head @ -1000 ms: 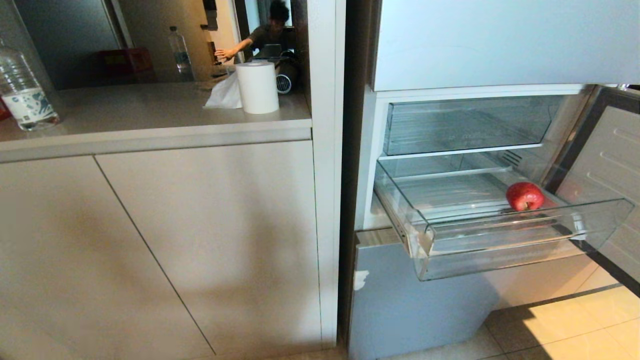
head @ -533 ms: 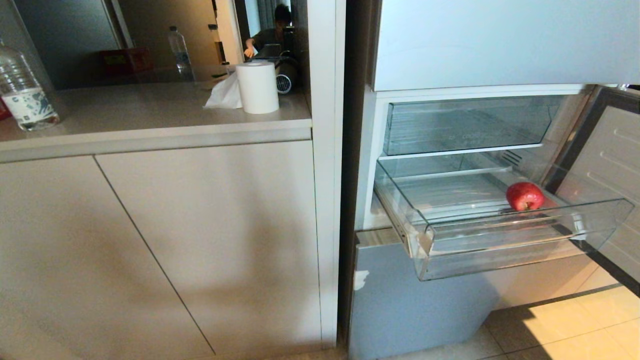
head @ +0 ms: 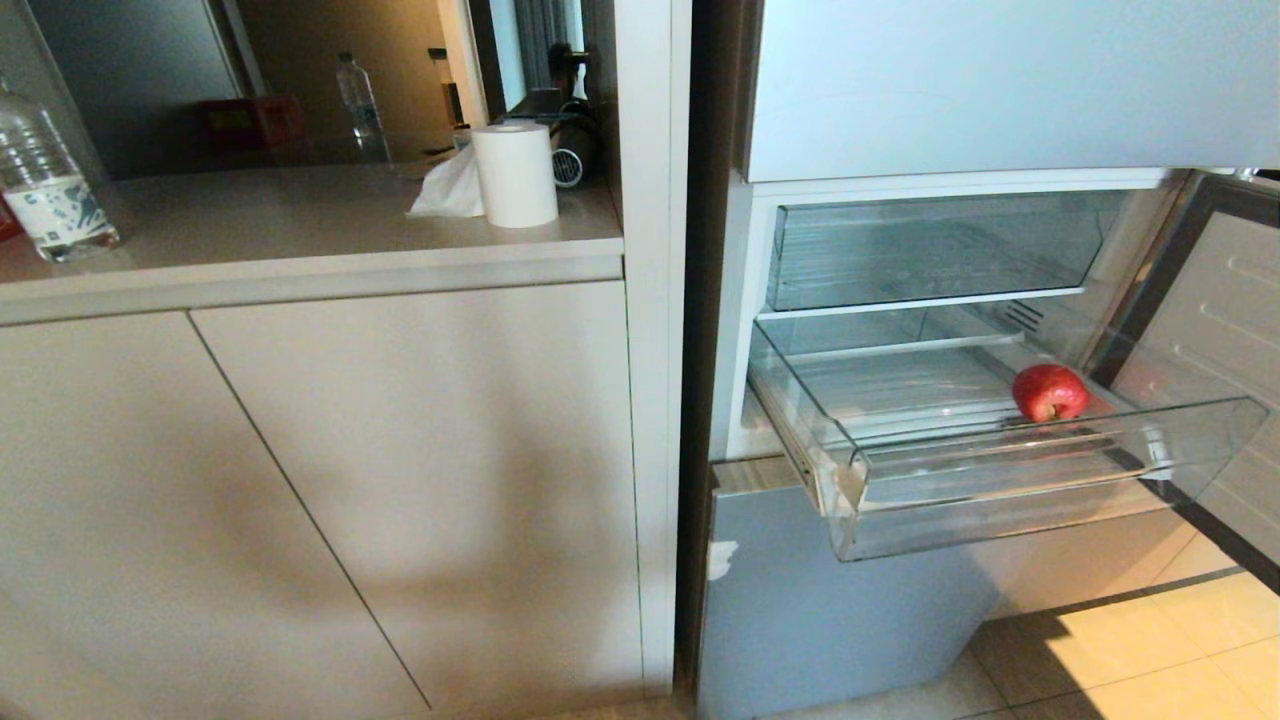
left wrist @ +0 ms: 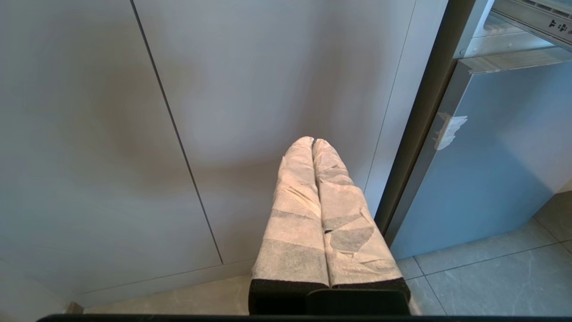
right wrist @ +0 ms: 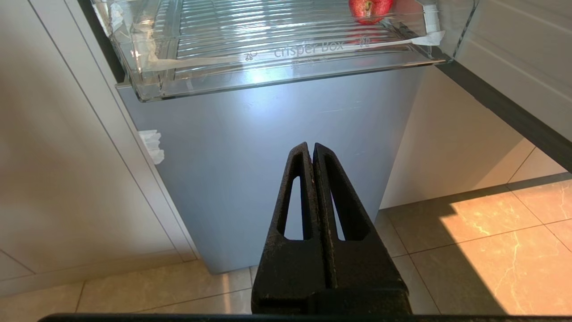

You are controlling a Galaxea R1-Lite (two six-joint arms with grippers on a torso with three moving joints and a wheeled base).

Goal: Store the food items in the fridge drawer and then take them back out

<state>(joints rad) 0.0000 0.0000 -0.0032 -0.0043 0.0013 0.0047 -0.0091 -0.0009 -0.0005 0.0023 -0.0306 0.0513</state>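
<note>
Apple sits at right of pulled-out fridge drawer; retrieval step likely pending; left hand and right hand clenched, empty, low; next: right hand lifts, releases, reaches in.

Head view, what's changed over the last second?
Only the background: the person seen reaching behind the counter is gone from view. The apple lies in the same spot in the pulled-out drawer, and the paper roll and bottle have not moved.
</note>
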